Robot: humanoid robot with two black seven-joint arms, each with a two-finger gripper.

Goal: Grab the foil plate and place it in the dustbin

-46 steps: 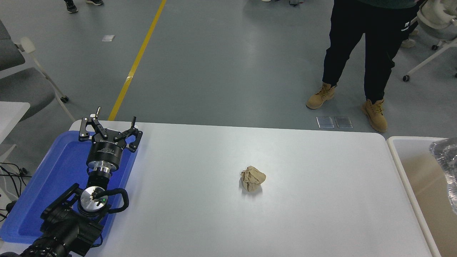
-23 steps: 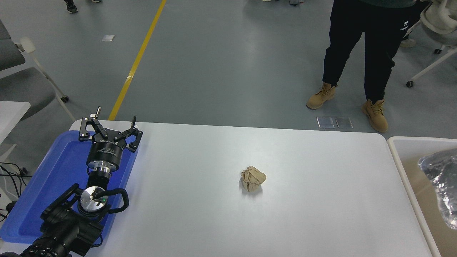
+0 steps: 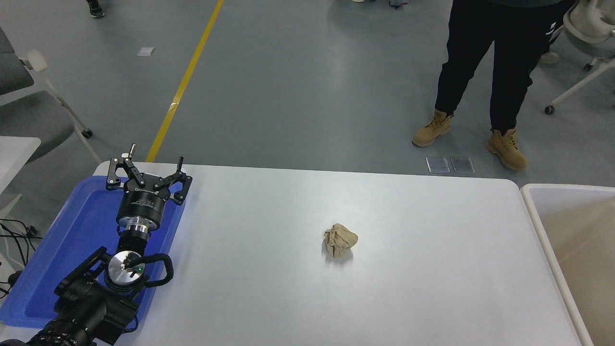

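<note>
The dustbin (image 3: 534,211) stands at the table's right end, with a cream-white rim and a beige inside. Only part of it shows, and what I see of its inside is bare. The foil plate is out of view. My left gripper (image 3: 146,166) is open and empty, parked over the blue tray at the left. My right arm and gripper are out of view.
A flat blue plastic tray (image 3: 57,254) lies at the table's left under my left arm. A small crumpled tan paper ball (image 3: 340,240) sits mid-table. A person in black trousers and tan boots (image 3: 507,149) stands on the floor beyond the far right corner.
The foil plate showed over the dustbin at the right edge in the earlier frames, lower half a second ago; now it is gone from view. The person's right boot has shifted.
</note>
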